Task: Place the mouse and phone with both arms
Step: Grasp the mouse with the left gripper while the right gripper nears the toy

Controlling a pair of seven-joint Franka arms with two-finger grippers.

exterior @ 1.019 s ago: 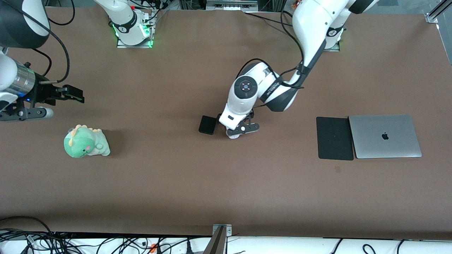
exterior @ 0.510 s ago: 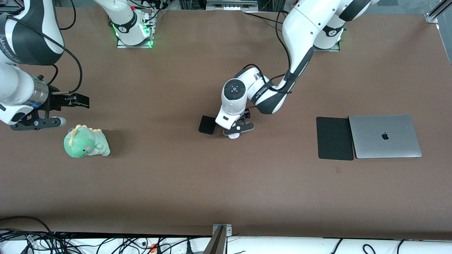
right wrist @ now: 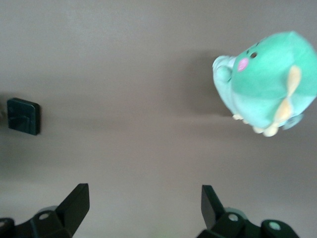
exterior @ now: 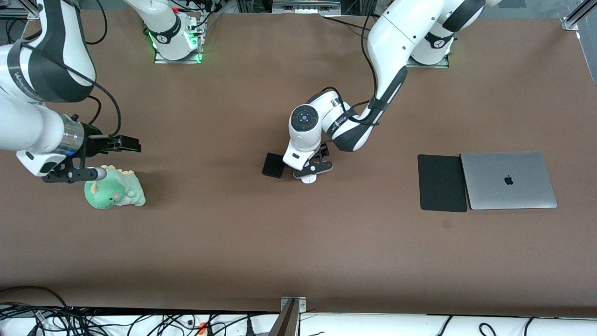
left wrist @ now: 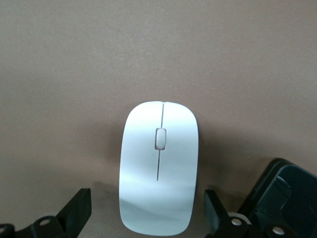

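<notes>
Nearest the front camera runs the table (exterior: 298, 261) edge, and above it a broad band of bare brown surface reaches from one end to the other with nothing standing on it.

Farther in, toward the left arm's end, a large black pad (exterior: 442, 183) lies flat, its long edge touching the edge of a closed grey laptop (exterior: 508, 180); both sit square to the table. Toward the right arm's end, a green plush dinosaur (exterior: 114, 189) sits alone on the cloth.

At mid-table the left gripper (exterior: 311, 171) is down low over the mouse (left wrist: 159, 166), of which only a white tip shows in the front view. In the left wrist view the mouse lies flat between the two black fingers (left wrist: 74, 213), which stand wide apart with a strip of table showing on each side (no contact visible). The phone (exterior: 274, 165) lies just beside the mouse, toward the right arm's end, slightly turned; a dark corner of it shows in the left wrist view.

The right gripper (exterior: 93, 163) hangs in the air over the plush dinosaur's upper edge, fingers spread wide and holding nothing. Its wrist view shows open table between them, the dinosaur off to one side and the phone small and well apart.

Farthest, the two bases (exterior: 177, 44) stand along the table's edge.
</notes>
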